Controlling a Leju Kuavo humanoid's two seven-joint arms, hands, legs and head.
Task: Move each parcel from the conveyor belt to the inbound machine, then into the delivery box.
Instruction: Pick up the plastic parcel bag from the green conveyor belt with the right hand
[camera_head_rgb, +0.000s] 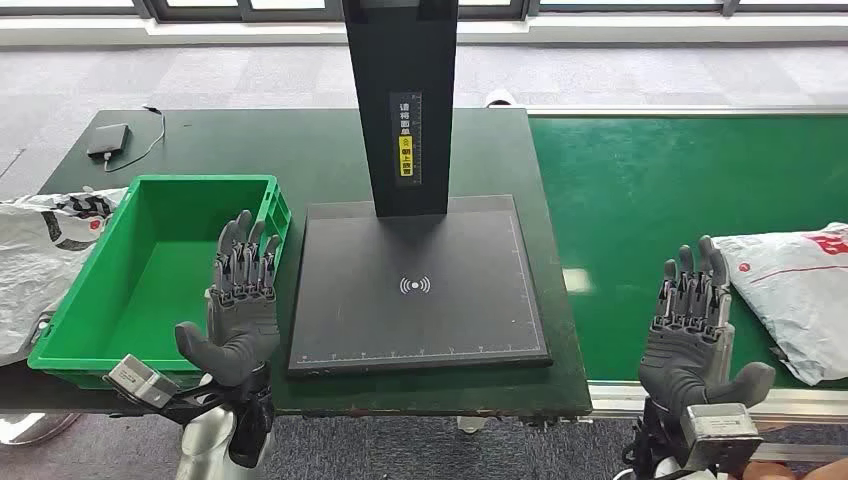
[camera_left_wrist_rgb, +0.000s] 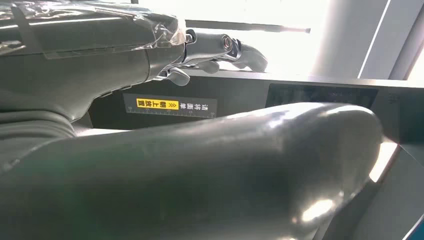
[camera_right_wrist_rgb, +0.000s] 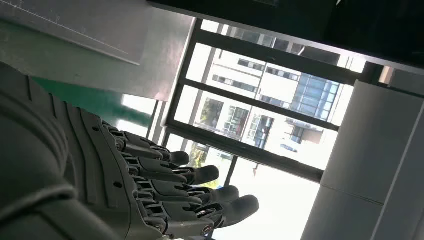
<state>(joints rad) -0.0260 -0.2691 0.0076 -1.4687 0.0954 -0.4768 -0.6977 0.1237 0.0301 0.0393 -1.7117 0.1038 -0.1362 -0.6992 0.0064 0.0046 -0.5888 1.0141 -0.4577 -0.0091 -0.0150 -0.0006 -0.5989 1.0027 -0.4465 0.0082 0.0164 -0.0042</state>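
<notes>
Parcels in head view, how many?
2. One white plastic mailer bag lies on the green conveyor belt beside the right hand; another lies left of the green plastic box.

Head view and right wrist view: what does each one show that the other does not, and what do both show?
Head view alone: the green delivery box, the white parcel lying on the green conveyor belt, and the left robot hand, open over the box edge. Right wrist view alone: windows with buildings outside. Both: the right robot hand, fingers extended and holding nothing.
</notes>
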